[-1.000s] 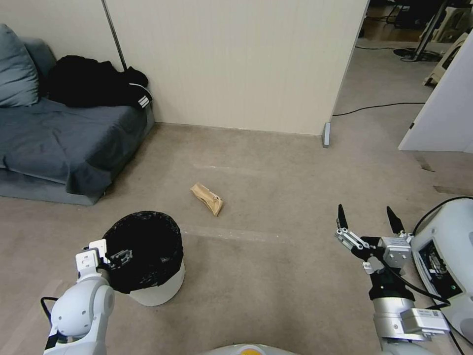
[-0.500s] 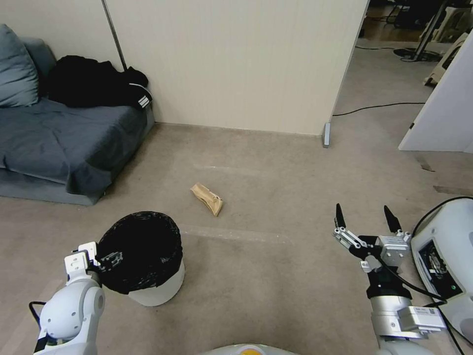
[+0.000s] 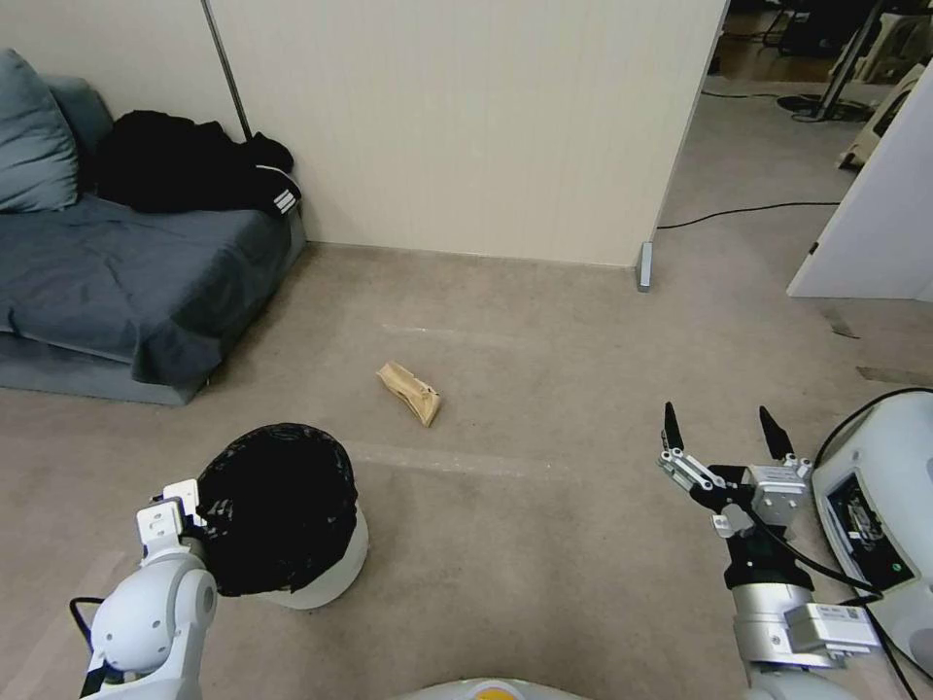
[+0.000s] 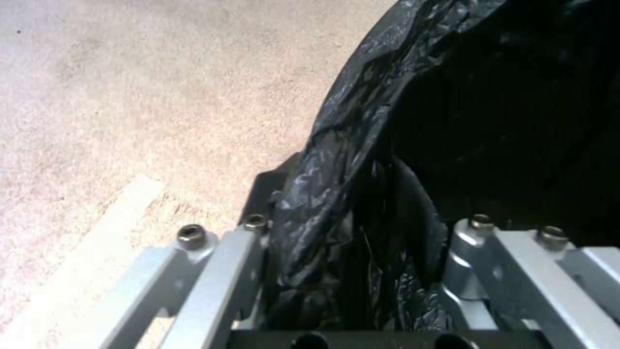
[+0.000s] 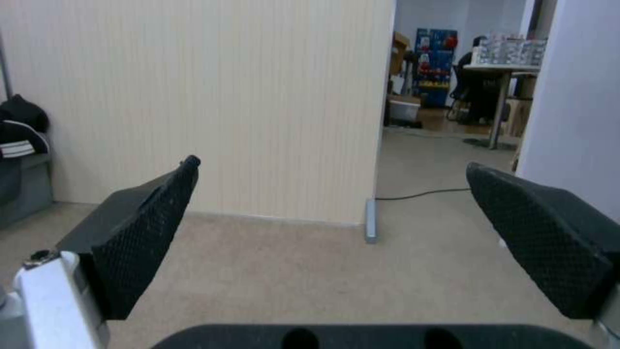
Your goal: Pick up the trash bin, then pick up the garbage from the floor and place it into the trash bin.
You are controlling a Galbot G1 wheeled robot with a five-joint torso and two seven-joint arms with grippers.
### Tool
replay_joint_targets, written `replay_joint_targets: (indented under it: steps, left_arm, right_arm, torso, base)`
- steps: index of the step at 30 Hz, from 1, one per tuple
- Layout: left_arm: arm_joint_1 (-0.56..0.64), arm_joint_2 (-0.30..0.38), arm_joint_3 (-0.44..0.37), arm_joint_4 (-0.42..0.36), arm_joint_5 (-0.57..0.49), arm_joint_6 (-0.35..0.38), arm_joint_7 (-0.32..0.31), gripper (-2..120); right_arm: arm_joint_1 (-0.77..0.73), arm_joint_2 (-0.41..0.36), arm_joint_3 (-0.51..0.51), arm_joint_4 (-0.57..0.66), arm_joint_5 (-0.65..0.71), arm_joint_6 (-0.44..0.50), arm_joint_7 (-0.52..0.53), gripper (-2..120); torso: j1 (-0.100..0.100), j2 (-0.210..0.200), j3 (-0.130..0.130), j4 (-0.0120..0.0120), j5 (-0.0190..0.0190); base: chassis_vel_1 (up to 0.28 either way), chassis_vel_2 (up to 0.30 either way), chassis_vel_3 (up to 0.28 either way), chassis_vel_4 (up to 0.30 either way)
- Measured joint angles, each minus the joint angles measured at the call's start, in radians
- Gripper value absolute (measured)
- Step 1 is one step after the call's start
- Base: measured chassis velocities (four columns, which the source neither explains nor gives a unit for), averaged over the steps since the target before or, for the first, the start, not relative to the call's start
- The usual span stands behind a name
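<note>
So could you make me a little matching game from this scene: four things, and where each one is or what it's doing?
1. trash bin
2. crumpled tan paper
3. right gripper
4. black jacket

A. on the sofa
B. open, holding nothing
C. lying on the floor
D. rim gripped by the left gripper

Pairs: 1-D, 2-C, 3-B, 4-A

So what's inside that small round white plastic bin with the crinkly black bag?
Inside the small round white plastic bin only its crinkly black bag shows. The left gripper pinches the rim. The bottom is too dark to tell. The crumpled tan paper lies on the floor.
</note>
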Motion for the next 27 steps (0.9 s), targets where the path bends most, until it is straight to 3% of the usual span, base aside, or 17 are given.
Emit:
replay_joint_targets:
  steps: [14,24,27]
  left_arm:
    - [0.017,-0.016,0.008,-0.023,0.001,0.0,-0.013,23]
    - [0.067,-0.03,0.041,-0.165,-0.122,0.006,-0.076,4]
    - [0.081,-0.032,0.051,-0.253,-0.164,0.007,-0.11,2]
  right_arm:
    - [0.003,0.001,0.001,0.007,-0.001,-0.005,0.002,100]
    - [0.017,0.001,-0.005,0.014,-0.003,-0.017,0.014,100]
    - [0.017,0.0,-0.005,0.014,-0.003,-0.017,0.014,100]
  torso:
    - [0.0,0.0,0.0,0.0002,-0.0009]
    - [0.0,0.0,0.0,-0.0001,-0.0024]
    - [0.0,0.0,0.0,-0.0004,-0.0017]
  base:
    - [0.0,0.0,0.0,0.0]
    - [0.0,0.0,0.0,0.0]
    - [0.0,0.0,0.0,0.0]
